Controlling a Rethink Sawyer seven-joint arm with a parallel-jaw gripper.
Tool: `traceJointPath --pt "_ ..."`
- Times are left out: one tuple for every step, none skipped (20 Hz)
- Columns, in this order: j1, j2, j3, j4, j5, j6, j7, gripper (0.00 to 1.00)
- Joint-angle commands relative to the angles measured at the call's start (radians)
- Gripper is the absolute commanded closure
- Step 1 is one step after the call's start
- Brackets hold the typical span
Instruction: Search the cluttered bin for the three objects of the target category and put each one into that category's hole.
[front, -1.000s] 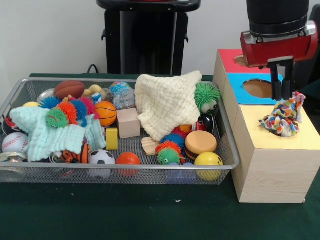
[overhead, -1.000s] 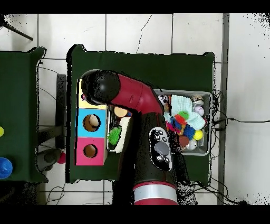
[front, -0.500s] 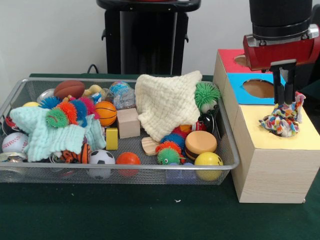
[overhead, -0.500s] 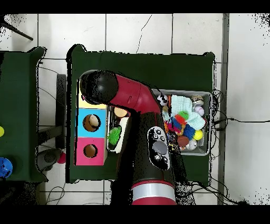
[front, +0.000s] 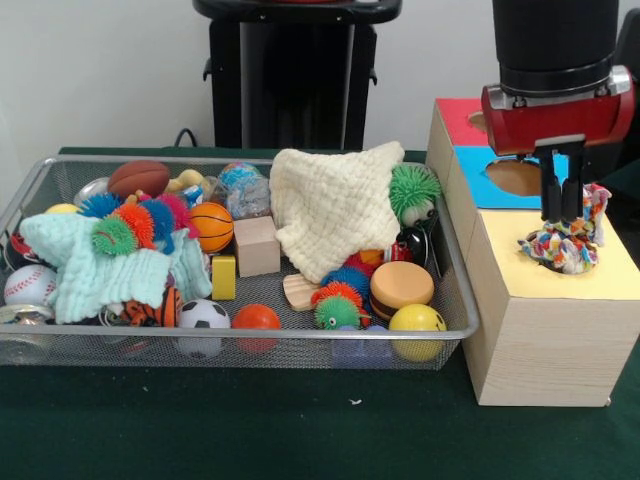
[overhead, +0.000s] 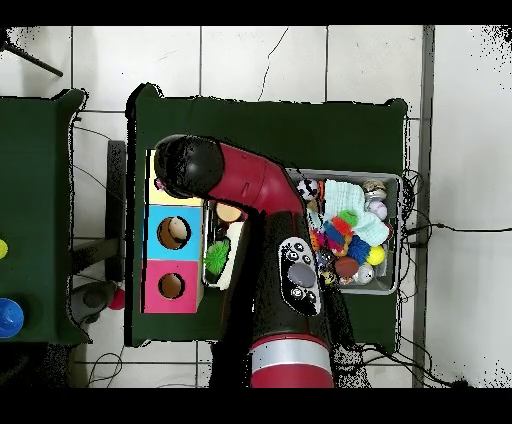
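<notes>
A multicoloured woven cloth (front: 566, 243) lies bunched over the hole in the yellow top of the wooden box (front: 540, 330). My gripper (front: 561, 217) comes straight down on it, its two fingers close together at the cloth's upper folds. In the overhead view the arm's wrist (overhead: 186, 166) covers the yellow section, hiding gripper and cloth. In the wire bin (front: 230, 338) lie a cream knitted cloth (front: 330, 205) and a mint cloth (front: 95, 268).
The box also has a blue section with a hole (front: 515, 177) and a red section (front: 458, 120) behind it. The bin holds several balls, spiky toys, wooden blocks and a toy burger (front: 401, 286). A green spiky ball (front: 413, 190) leans on the bin's right rim.
The gripper has shifted slightly down over the yellow hole, and the cloth sits a bit lower and more bunched. The bin's contents have not moved.
</notes>
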Motion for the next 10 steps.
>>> traceJointPath --pt "0.0 0.065 0.05 0.111 -0.029 -0.058 0.149 1.0" --pt "-0.002 0.066 0.056 0.118 -0.025 -0.07 0.151 1.0" --pt "-0.002 0.069 0.057 0.12 -0.029 -0.072 0.147 1.0" --pt "-0.001 0.072 0.057 0.122 -0.032 -0.074 0.143 1.0" --pt "0.001 0.076 0.056 0.122 -0.037 -0.072 0.141 1.0" --pt "0.005 0.081 0.051 0.121 -0.04 -0.064 0.143 1.0" --pt "0.006 0.083 0.05 0.12 -0.042 -0.062 0.141 1.0" --pt "0.005 0.084 0.056 0.125 -0.04 -0.076 0.141 1.0" --pt "-0.001 0.085 0.068 0.132 -0.031 -0.087 0.14 1.0" --pt "-0.002 0.085 0.074 0.136 -0.025 -0.094 0.144 1.0"
